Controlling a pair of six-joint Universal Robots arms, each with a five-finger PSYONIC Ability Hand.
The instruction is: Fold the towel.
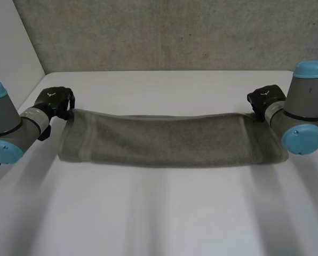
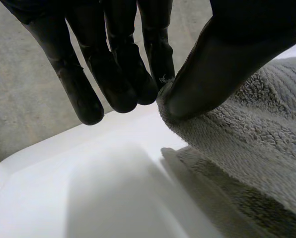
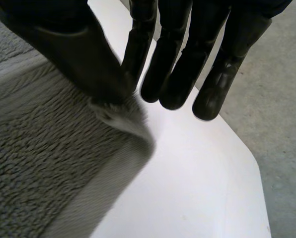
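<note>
Two hands hold one grey towel [image 1: 169,140] between them, and you can read the scene from left to right in the head view. At the left, the left hand [image 1: 55,100] sits at the towel's far left corner, with the left arm [image 1: 15,128] reaching in over the white table [image 1: 159,213]. In the left wrist view, you see its thumb [image 2: 222,64] pressing the corner of the cloth against one finger in a pinch. The other fingers [image 2: 113,74] hang nearly straight and touch nothing.

Between the hands, the towel stretches long and narrow. Its far edge is held up and dips a little in the middle. You cannot tell whether its near edge lies on the table or hangs just above it. A woven band [image 1: 86,140] crosses the cloth near the left short end.

At the right, the right hand [image 1: 265,100] has the far right corner, and the right arm [image 1: 303,120] covers part of that end of the towel. In the right wrist view, its thumb clamps the corner against the nearest finger, while the remaining fingers reach out straight, clear of the cloth. Behind the table you see a rough grey wall [image 1: 159,32].
</note>
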